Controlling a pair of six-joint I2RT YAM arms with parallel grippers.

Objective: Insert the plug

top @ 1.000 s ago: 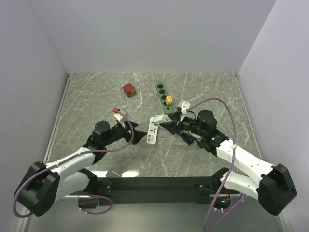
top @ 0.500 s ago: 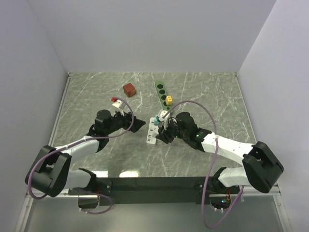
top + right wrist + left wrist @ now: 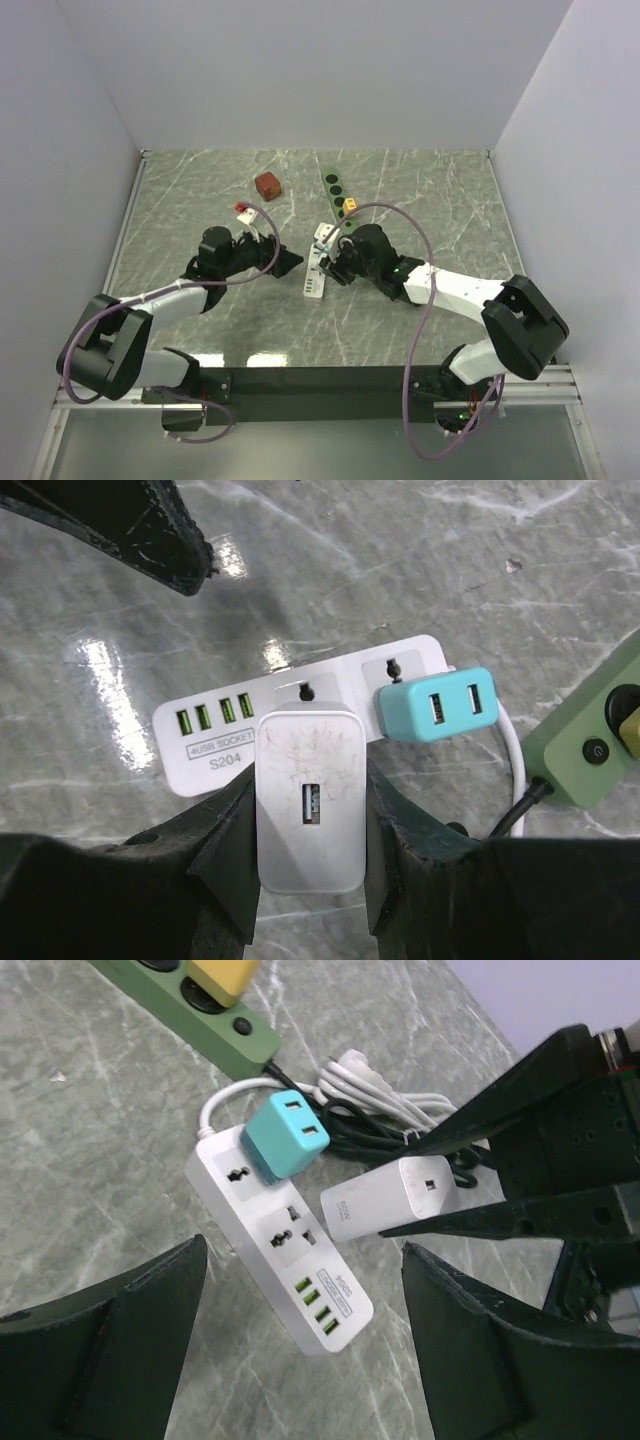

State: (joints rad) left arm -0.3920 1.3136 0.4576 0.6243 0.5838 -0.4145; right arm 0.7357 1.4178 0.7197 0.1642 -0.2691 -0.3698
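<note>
A white power strip (image 3: 314,277) lies on the marble table, with a teal adapter (image 3: 288,1138) plugged into its far socket. My right gripper (image 3: 312,785) is shut on a white USB charger plug (image 3: 308,850) and holds it over the strip (image 3: 215,745), near the free socket beside the teal adapter (image 3: 435,705). Whether the plug touches the strip I cannot tell. In the left wrist view the charger (image 3: 385,1198) hangs just right of the strip (image 3: 300,1290). My left gripper (image 3: 302,1260) is open and empty, its fingers in the air left of the strip.
A green power strip (image 3: 335,192) with a yellow plug (image 3: 350,206) lies behind the white one, with its black cable (image 3: 370,1130) and a white cable coiled to the right of the white strip. A red-brown cube (image 3: 267,186) sits at the back left.
My right arm has come down with the charger towards the strip. My left gripper has shifted slightly back and stays beside the strip.
</note>
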